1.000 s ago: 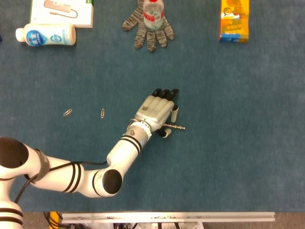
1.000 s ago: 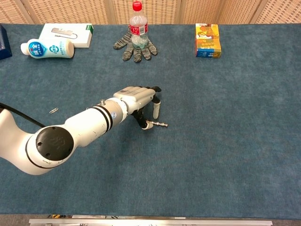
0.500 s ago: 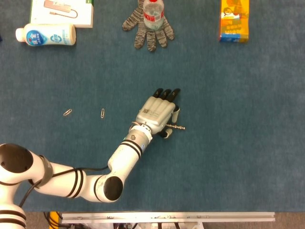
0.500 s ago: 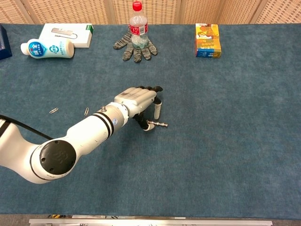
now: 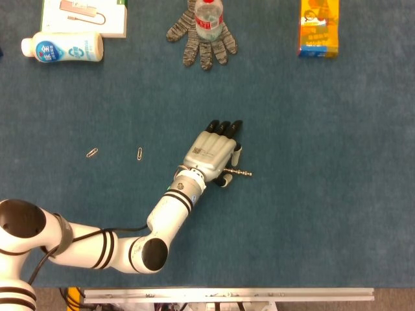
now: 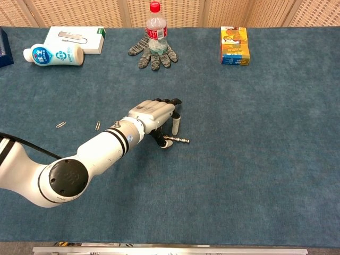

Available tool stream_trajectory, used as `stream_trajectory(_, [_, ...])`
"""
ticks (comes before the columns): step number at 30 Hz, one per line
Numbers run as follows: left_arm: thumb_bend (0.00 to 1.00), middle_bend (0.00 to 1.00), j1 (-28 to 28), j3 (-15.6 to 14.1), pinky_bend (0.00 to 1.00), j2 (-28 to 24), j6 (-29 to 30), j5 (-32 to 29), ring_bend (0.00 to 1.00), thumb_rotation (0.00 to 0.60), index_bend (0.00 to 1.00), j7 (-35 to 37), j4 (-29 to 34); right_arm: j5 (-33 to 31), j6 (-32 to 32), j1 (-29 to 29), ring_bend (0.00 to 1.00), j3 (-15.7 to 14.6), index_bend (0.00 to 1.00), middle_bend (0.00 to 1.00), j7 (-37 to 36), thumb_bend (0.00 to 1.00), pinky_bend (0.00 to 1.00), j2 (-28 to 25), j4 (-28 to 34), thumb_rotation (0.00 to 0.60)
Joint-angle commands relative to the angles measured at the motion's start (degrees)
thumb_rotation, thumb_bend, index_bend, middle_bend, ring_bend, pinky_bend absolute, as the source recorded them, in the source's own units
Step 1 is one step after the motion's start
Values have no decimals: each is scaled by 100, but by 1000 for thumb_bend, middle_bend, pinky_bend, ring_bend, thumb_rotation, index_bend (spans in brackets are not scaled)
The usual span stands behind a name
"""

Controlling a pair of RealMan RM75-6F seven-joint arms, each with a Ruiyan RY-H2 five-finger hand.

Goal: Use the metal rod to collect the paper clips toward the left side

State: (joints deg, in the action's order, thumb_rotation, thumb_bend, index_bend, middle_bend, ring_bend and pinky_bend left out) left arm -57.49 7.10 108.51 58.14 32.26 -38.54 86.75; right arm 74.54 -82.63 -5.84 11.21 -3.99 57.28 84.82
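where the left hand (image 5: 211, 152) rests palm-down on the blue table cloth (image 5: 324, 194), the metal rod (image 5: 238, 172) sticks out from under its near right edge, lying flat and pointing right. in the chest view the rod (image 6: 177, 139) shows between a downward-pointing white finger (image 6: 175, 124) just beyond it and a white-tipped finger (image 6: 161, 139) at its left end, so it seems pinched or pinned there, though the contact itself is hidden under the palm and i cannot tell how firm the hold is. the other fingers, black at the tips, lie side by side pointing far and slightly right, pressed close together rather than spread.

the two paper clips sit well to the left of the hand, apart from each other: one paper clip (image 5: 139, 154) nearer the hand, the other paper clip (image 5: 92, 153) further left. both are tiny and their shape is hard to make out.

the inner end of the rod is covered by the hand. the right hand shows in neither view. along the far edge lie a white bottle (image 5: 62, 47) on its side, a white box (image 5: 84, 16) cut off by the frame, a grey glove (image 5: 202, 40) with a water bottle (image 6: 154, 28) standing on it, and an orange carton (image 5: 319, 29).
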Motion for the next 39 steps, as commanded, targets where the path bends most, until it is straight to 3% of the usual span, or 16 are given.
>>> stream_trajectory(1, [279, 0, 16, 20, 0, 1, 4, 22, 0, 600, 482, -12, 18, 5, 10, -3, 0, -5, 306, 59, 1, 0, 0, 10, -8, 600])
stream_trajectory(39, [286, 0, 146, 138, 0, 97, -132, -1, 0, 600, 535, -181, -150, 19, 36, 10, 0, -17, 306, 59, -12, 0, 0, 49, -31, 600])
